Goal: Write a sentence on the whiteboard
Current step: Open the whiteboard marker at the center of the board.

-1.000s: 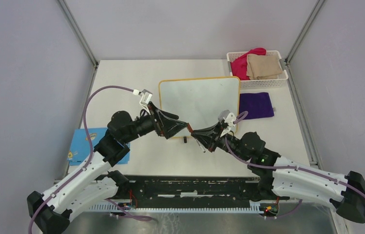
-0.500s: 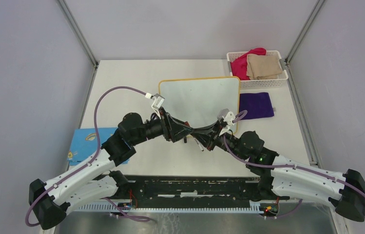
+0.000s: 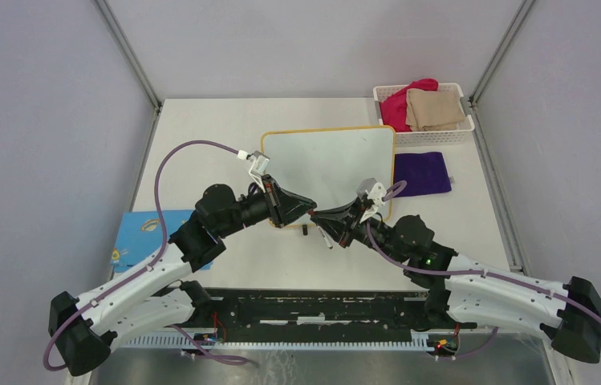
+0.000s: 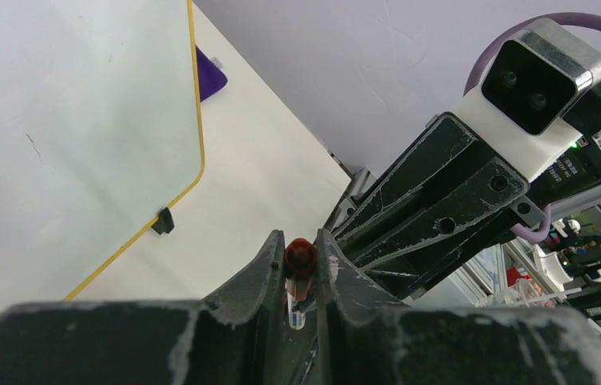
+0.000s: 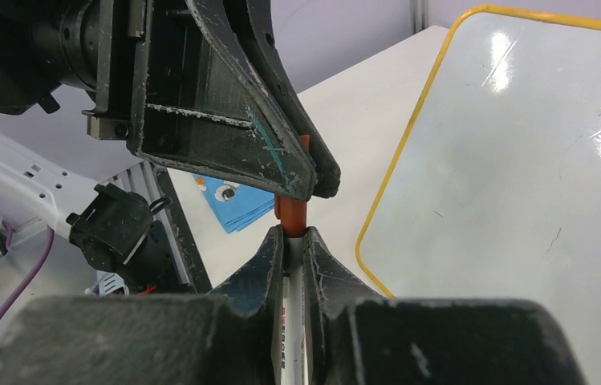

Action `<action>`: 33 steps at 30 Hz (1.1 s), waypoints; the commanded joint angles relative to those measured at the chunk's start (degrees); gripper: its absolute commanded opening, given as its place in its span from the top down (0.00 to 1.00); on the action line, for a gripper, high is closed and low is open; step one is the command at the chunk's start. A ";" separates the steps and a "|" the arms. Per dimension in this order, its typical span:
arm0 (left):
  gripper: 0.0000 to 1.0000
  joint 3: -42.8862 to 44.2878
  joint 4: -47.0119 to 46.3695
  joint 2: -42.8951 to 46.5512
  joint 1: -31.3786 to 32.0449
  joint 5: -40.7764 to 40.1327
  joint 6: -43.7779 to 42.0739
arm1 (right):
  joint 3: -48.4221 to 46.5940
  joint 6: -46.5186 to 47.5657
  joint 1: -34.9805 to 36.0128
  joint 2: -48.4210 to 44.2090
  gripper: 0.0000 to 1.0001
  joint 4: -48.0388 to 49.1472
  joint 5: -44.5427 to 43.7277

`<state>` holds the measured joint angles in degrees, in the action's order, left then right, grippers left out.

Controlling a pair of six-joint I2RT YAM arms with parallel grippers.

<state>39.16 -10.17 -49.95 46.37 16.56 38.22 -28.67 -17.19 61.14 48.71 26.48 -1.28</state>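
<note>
we see whiteboard (image 3: 329,164) blank, no sentence yet. right fingers (image 5: 267,269) clamp marker (image 5: 292,321), left fingers (image 4: 263,269) pinch red cap (image 4: 300,255). we judge uncapping underway, all writing left.

Whiteboard (image 3: 329,164): glossy white, yellow-orange frame, black feet. Marker (image 5: 290,210): red-orange cap, white barrel. Card (image 3: 132,241): blue, cartoon print. Flat cloth (image 3: 422,174): deep purple. Basket (image 3: 433,136): white lattice, holding a magenta cloth (image 3: 397,108) and a tan cloth (image 3: 435,108). Left gripper (image 4: 300,241) and right gripper (image 5: 293,234): scuffed black.

Marker (image 5: 291,215) in right end effector (image 5: 294,235)
</note>
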 commanded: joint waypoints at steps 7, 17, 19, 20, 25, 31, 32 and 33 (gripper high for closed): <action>0.98 0.90 -4.68 1.27 0.56 2.13 0.54 | -2.31 -1.16 0.36 -2.11 0.65 1.43 1.88; 0.98 2.83 -4.64 4.17 0.56 8.38 -0.33 | -3.09 -3.12 0.37 -5.37 0.33 -3.66 12.56; 0.98 3.28 -5.11 4.39 0.56 10.19 -0.34 | -2.86 -4.43 0.37 -5.36 0.34 -2.23 13.48; 0.98 3.49 -5.40 4.44 0.52 10.92 -0.34 | -2.93 -4.95 0.36 -5.25 0.34 -1.80 13.57; 0.98 4.17 -5.65 5.48 0.56 12.16 -0.16 | -3.15 -7.24 0.38 -3.87 0.47 1.29 15.24; 0.98 4.01 -5.82 6.41 0.56 14.25 -0.07 | -2.84 -9.34 0.34 -2.98 0.71 4.13 15.94; 0.97 3.92 -5.82 6.56 0.56 14.38 -0.07 | -2.88 -9.28 0.36 -2.96 0.77 4.28 15.90; 0.91 3.83 -5.63 6.62 0.56 14.53 -0.07 | -2.93 -9.09 0.38 -2.96 0.82 4.37 15.88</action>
<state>40.86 -12.69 -44.45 46.72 27.81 38.20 -29.17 -25.15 61.17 45.93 25.91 13.85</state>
